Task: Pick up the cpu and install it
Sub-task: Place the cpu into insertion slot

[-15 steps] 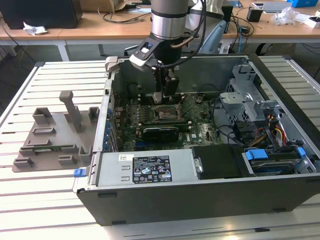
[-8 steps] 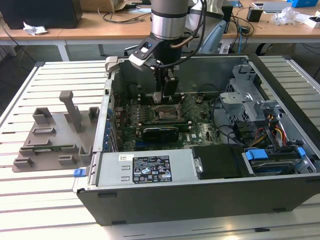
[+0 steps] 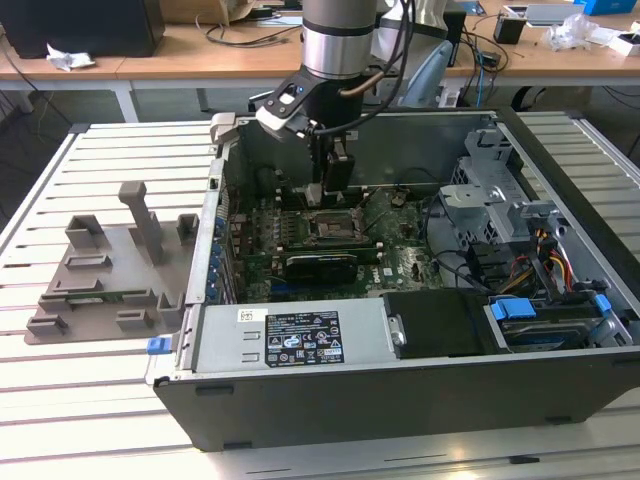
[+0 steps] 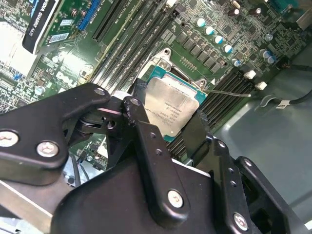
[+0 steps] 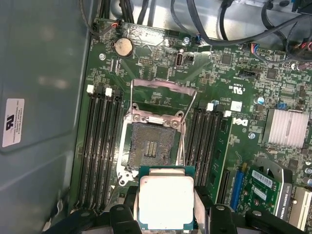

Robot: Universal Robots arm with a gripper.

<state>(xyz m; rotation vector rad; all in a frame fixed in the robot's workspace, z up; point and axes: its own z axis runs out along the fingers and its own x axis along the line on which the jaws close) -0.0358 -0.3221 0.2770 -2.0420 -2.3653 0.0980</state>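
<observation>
The pick-up half of the job looks done. The gripper hangs inside the case, just over the socket. Its fingers are drawn in narrow on the cpu, one on each of two opposite edges. The chip lies flat between them with its metal top facing the wrist cameras. In the second wrist view it appears clear of the board beneath.

The install half is not done. In the first wrist view the socket is bare and its field of contacts shows. The frame that would clamp the chip is swung up and back from the socket. The cpu sits at one edge of the socket rather than squarely over the opening (how high above the socket it hangs I cannot tell). By my reading the chip is neither lined up with the socket nor seated in it, and the frame has not been closed over it. Those steps make up what is left of the task.

The slots run alongside the socket on both flanks, close enough that the fingers have little room to spare there. The tray lies well apart from the socket, outside the case on the exterior view's left.
</observation>
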